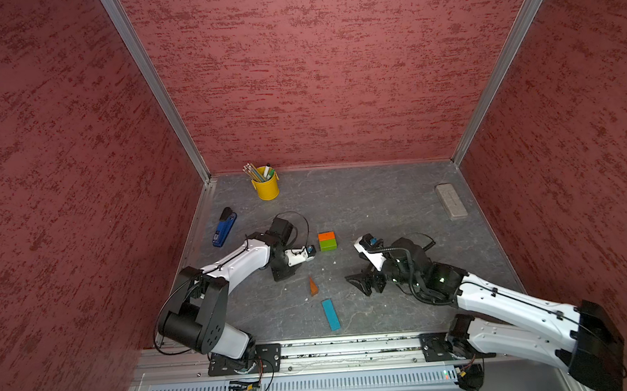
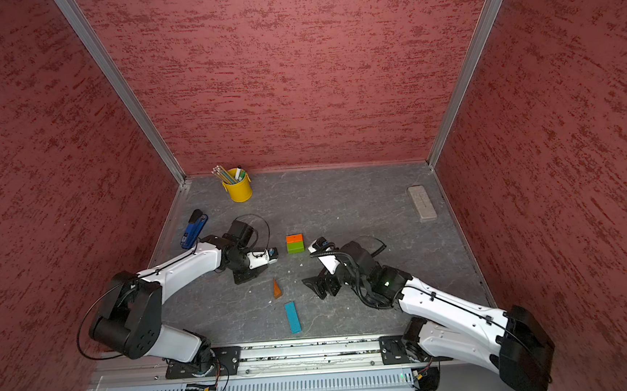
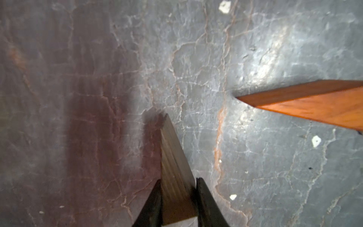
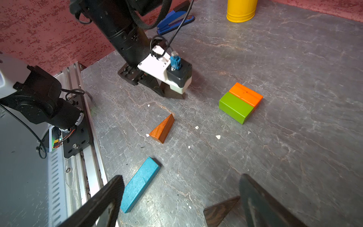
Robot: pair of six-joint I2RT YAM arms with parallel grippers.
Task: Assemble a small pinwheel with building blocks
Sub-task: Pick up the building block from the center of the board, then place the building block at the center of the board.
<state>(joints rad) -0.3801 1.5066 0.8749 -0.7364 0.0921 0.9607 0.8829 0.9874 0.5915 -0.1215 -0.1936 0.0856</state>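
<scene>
My left tool (image 3: 177, 180) pinches a grainy dark wedge (image 3: 172, 149) standing on the veined grey table (image 3: 78, 98). A glossy reddish wedge (image 4: 162, 128) lies near it, and past that the flat blue bar (image 4: 140, 184). My right tool (image 4: 180, 177) gapes wide, with a second dark wedge (image 4: 220, 211) by one finger. The orange block (image 1: 326, 236) and green block (image 1: 328, 244) sit touching, apart from both tools. The stapler (image 1: 224, 227) and eraser (image 1: 451, 201) lie at the edges.
</scene>
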